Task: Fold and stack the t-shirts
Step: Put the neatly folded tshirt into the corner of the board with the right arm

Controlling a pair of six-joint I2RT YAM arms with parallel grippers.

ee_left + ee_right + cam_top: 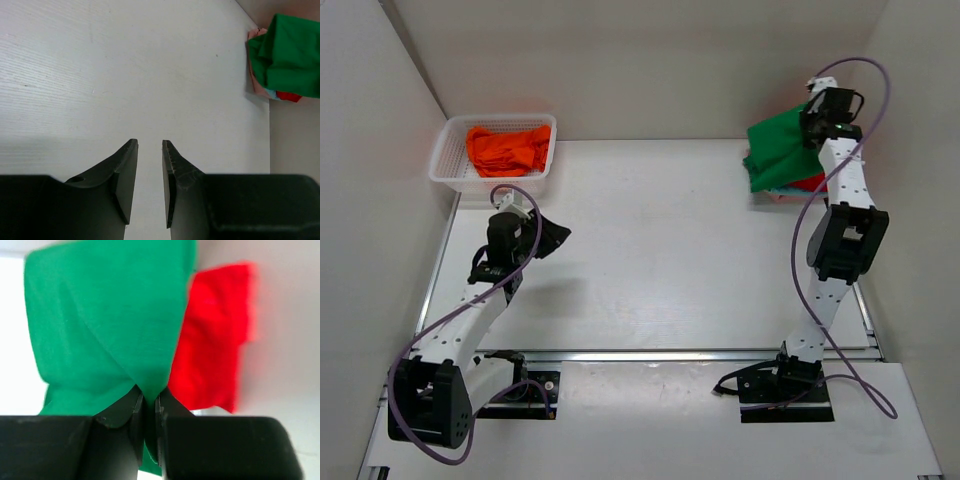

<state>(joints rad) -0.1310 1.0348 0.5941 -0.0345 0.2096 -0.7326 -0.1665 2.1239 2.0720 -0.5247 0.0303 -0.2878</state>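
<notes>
While the right claw (149, 399) pinches the green shirt (100, 315) over the red shirt (215, 335) — left claw (150, 146) ajar, empty — a sloppy release could unfold it or skew both.

The top external camera looks steeply down from above and behind both arm bases, taking in the whole white tabletop (660, 250) up to the back wall. The left wrist camera rides low behind the left pincer (149, 142), facing across the surface toward the far right corner. The right wrist camera sits very near the bright green cloth t-shirt (105, 315), just behind the right pincer (148, 394). All three views share that green shirt and the red cloth t-shirt (215, 335) beside it.
</notes>
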